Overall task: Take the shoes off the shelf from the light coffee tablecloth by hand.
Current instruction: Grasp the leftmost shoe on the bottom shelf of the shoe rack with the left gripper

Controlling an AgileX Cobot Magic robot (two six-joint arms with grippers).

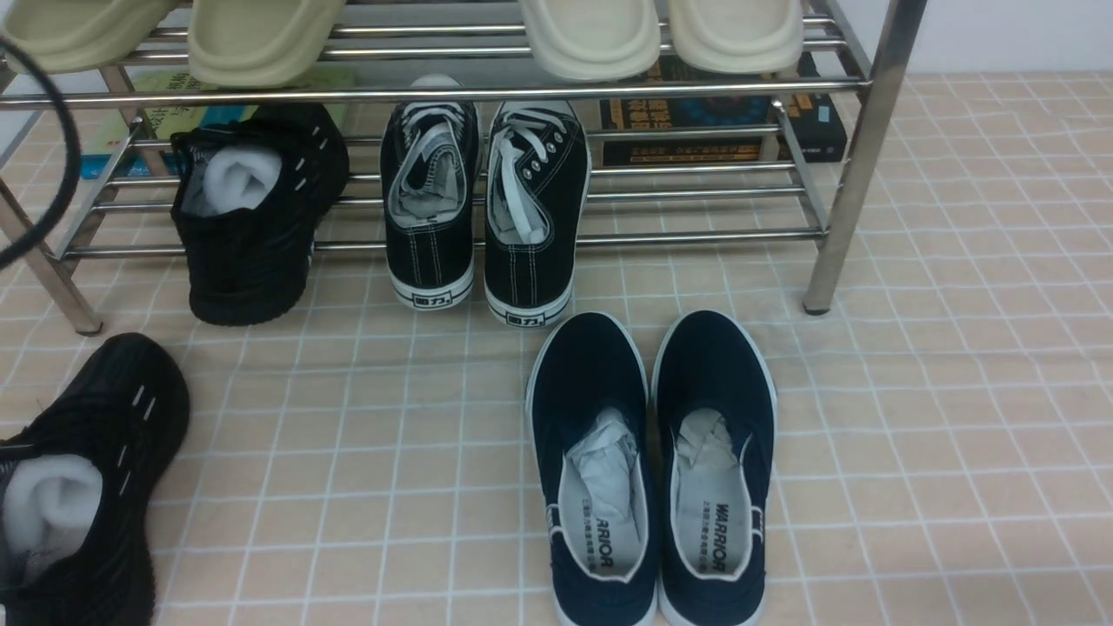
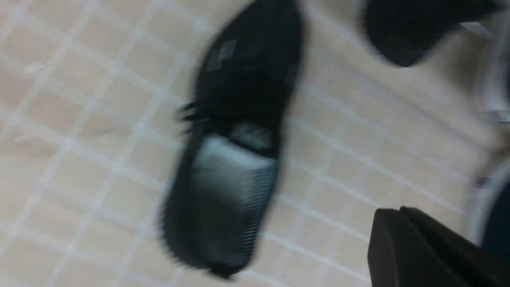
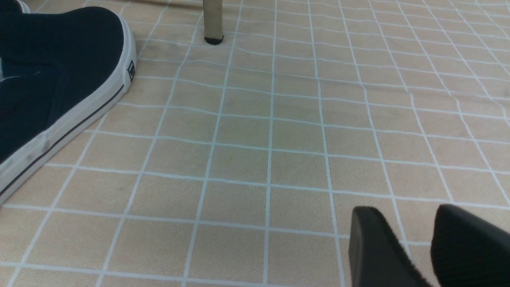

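Beige-pink grid tablecloth (image 1: 956, 365) covers the entire work surface. The chrome shelf (image 1: 869, 156) spans the upper part of the front view.

Task items:
- Off-shelf sneaker (image 1: 87, 487): black knit with white stuffing. It lies on the tablecloth at the lower left of the frame, clear of the shelf.
- On-shelf sneaker (image 1: 252, 217): at the upper left on the lower tier, with its heel projecting forward past the front bar.

Other items:
- Canvas lace-ups (image 1: 487, 209): centre of the lower tier.
- Navy slip-ons (image 1: 652, 469): on the tablecloth at lower centre.
- Cream slippers (image 1: 591, 39): on the upper tier.

End effectors:
- Left gripper (image 2: 392, 217): at the lower right of the blurred left wrist view. Its fingers are pressed together with nothing between them, and clear of the off-shelf sneaker.
- Right gripper (image 3: 406, 215): at the lower right of the right wrist view. Its fingers are spread, bare tablecloth shows in the gap, and it holds nothing.
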